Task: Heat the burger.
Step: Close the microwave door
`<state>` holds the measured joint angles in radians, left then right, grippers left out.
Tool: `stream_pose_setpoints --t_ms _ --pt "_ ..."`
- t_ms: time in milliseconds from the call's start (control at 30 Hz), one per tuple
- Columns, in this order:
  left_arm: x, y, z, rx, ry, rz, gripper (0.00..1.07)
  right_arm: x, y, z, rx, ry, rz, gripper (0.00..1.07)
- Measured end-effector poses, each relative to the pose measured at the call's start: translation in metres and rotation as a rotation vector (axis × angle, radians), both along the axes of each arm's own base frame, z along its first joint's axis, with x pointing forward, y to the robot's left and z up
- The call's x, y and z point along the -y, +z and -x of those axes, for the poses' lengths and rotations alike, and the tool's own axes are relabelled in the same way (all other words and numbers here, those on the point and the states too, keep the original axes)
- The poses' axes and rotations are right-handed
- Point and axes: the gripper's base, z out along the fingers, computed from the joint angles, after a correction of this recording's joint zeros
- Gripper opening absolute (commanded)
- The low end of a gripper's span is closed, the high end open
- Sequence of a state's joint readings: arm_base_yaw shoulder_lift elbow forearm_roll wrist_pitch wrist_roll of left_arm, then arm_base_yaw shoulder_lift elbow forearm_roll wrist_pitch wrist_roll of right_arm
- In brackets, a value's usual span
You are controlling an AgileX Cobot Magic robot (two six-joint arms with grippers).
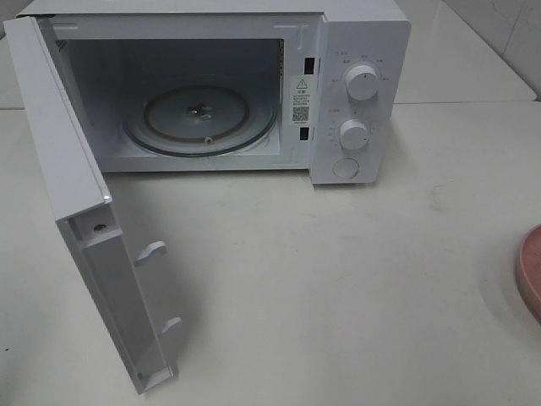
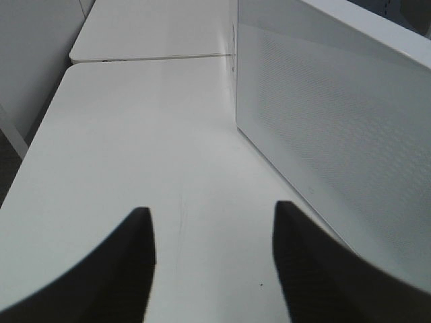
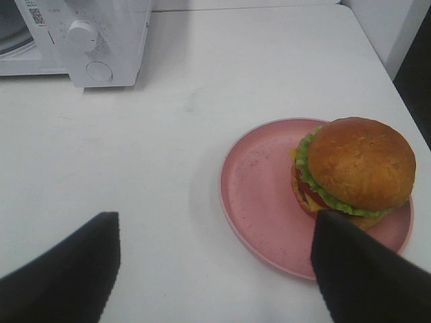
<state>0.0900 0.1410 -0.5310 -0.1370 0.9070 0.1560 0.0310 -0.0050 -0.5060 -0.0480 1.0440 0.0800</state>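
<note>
The burger (image 3: 360, 165), with a glossy brown bun, green lettuce and a red tomato layer, sits on the far side of a round pink plate (image 3: 259, 195) in the right wrist view. My right gripper (image 3: 215, 222) hangs open just short of the plate, one finger (image 3: 357, 269) close to the burger and nothing between the fingers. My left gripper (image 2: 212, 212) is open over bare table beside a white dotted panel (image 2: 337, 134) of the microwave. Neither gripper shows in the exterior high view, and the burger is out of frame there.
The white microwave (image 1: 359, 51) stands at the back with its door (image 1: 59, 144) swung wide to the left and a bare glass turntable (image 1: 203, 118) inside. The pink plate's rim (image 1: 531, 271) shows at the right edge. A table seam (image 2: 155, 57) runs behind.
</note>
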Motion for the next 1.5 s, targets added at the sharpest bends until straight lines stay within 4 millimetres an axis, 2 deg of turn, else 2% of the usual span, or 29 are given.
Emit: stream_pose_setpoints --t_ms 33,67,100,133,400,533,800,967,1000,1233,1400,1500 --pt "-0.001 0.002 -0.009 -0.009 0.004 0.003 0.2 0.0 0.0 0.0 0.0 0.0 0.0 0.76" --pt "-0.001 0.002 -0.009 -0.009 0.004 0.003 0.2 0.0 0.0 0.0 0.0 0.0 0.0 0.76" --pt "-0.002 0.002 -0.019 -0.006 0.011 0.006 0.05 0.0 0.0 0.0 0.0 0.0 0.0 0.76" --pt "-0.003 0.001 -0.023 -0.001 0.015 0.007 0.0 0.0 0.0 0.0 0.0 0.0 0.0 0.76" --pt "-0.008 -0.017 -0.052 0.057 0.047 0.013 0.0 0.0 0.0 0.0 0.0 0.0 0.0 0.76" --pt "-0.011 -0.037 -0.066 0.097 0.072 0.013 0.0 0.0 0.0 0.0 0.0 0.0 0.0 0.76" --pt "-0.017 -0.064 -0.084 0.203 0.12 0.0 0.0 0.0 0.0 0.0 0.0 0.0 0.0 0.76" --pt "-0.02 -0.064 -0.095 0.266 0.141 -0.011 0.0 0.0 0.0 0.0 0.0 0.0 0.0 0.76" --pt "-0.022 -0.064 -0.102 0.284 0.143 -0.03 0.0 0.0 0.0 0.0 0.0 0.0 0.0 0.76" --pt "-0.022 -0.074 -0.122 0.261 0.112 -0.086 0.0 0.0 0.0 0.0 0.0 0.0 0.0 0.76" --pt "-0.01 -0.092 -0.142 0.199 0.016 -0.092 0.0 0.0 0.0 0.0 0.0 0.0 0.0 0.76" --pt "-0.008 -0.095 -0.145 0.189 -0.008 -0.099 0.0 0.0 0.0 0.0 0.0 0.0 0.0 0.76"
